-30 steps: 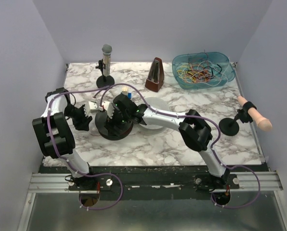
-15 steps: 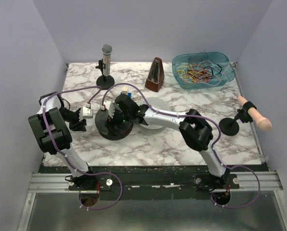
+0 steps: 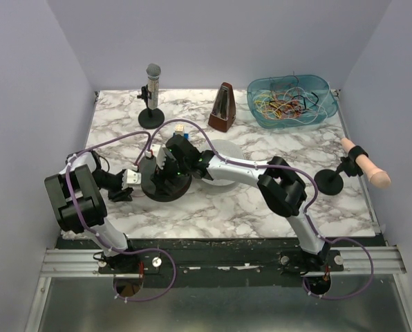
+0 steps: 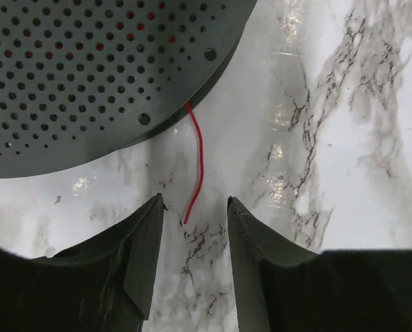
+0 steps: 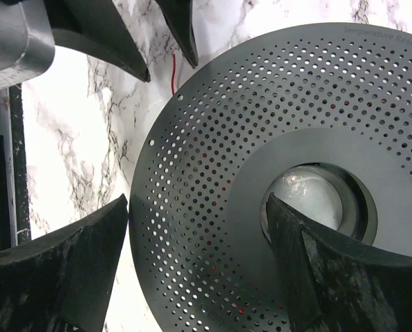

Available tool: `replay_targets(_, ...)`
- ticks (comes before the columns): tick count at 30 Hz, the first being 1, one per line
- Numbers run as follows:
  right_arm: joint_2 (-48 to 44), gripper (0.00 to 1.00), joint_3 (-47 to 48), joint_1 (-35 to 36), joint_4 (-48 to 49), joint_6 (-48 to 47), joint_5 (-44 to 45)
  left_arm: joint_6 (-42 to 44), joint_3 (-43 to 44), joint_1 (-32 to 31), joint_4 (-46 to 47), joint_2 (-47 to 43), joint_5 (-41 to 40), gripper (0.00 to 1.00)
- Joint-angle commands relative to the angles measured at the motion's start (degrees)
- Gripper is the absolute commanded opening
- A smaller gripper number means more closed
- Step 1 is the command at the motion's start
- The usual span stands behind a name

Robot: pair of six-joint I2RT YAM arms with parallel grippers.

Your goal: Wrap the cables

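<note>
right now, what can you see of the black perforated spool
The black perforated spool lies flat on the marble table, left of centre. It looks like matte dark plastic: a round flange dotted with small holes, a plain inner ring and an open centre hole showing the marble. Red shows through some holes, and a thin red cable trails from under its rim. The right gripper seems to pinch the flange between rim and centre hole.
</note>
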Motion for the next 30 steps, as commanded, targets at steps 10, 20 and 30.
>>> replay_targets(10,-1.6,0.88,-1.7,-0.2,-2.1,0.7,-0.4,0.2,-2.6,-4.1,9.4,-0.5,-5.9,0.07)
replay_targets(20,-1.6,0.88,-2.6,-0.9,-3.7,-0.3,-0.9,-8.8,6.3,-3.2,17.1,1.7,4.8,0.00)
replay_targets(30,-1.3,0.85,-1.1,-0.9,-7.0,-3.3,-6.0,-18.7,14.9,-9.5,22.6,7.7,6.0,0.00)
